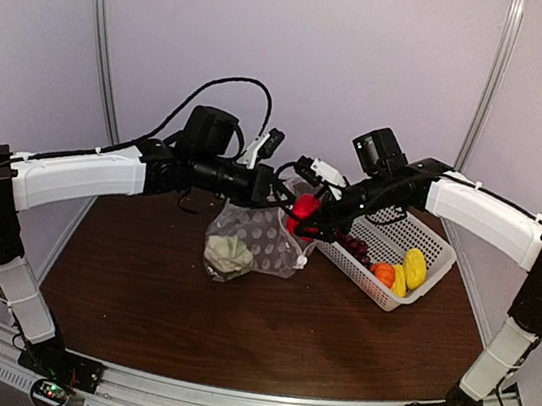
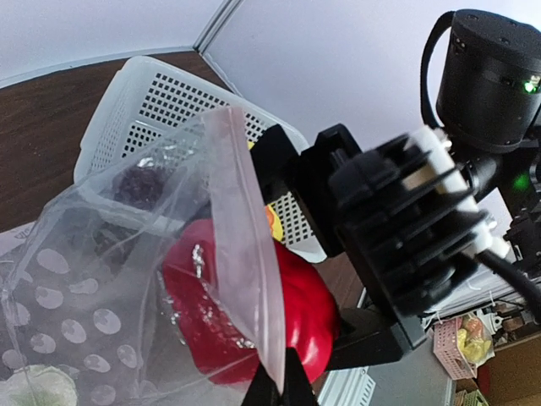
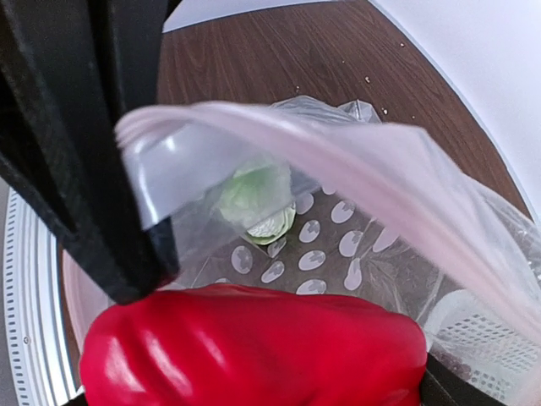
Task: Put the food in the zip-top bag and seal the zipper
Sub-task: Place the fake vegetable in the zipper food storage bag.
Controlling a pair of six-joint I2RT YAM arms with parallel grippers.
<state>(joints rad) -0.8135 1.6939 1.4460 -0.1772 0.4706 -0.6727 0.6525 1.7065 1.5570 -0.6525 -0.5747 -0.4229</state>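
The clear zip-top bag (image 1: 258, 237) hangs open over the table with the pale green cabbage at its bottom. My left gripper (image 1: 271, 191) is shut on the bag's mouth edge, by the zipper strip (image 2: 245, 245). My right gripper (image 1: 309, 219) is wide open around the red pepper (image 1: 304, 208) at the bag's mouth, partly behind the raised flap (image 2: 313, 321). In the right wrist view the pepper (image 3: 254, 347) fills the bottom, with the cabbage (image 3: 254, 199) below it in the bag. The grape bunch (image 1: 351, 245), orange piece (image 1: 383, 273) and two yellow pieces (image 1: 413, 269) lie in the basket.
The white mesh basket (image 1: 428, 235) stands to the right of the bag, close behind my right gripper. Both arms meet above the middle of the brown table (image 1: 233, 329). White walls close in the back and sides.
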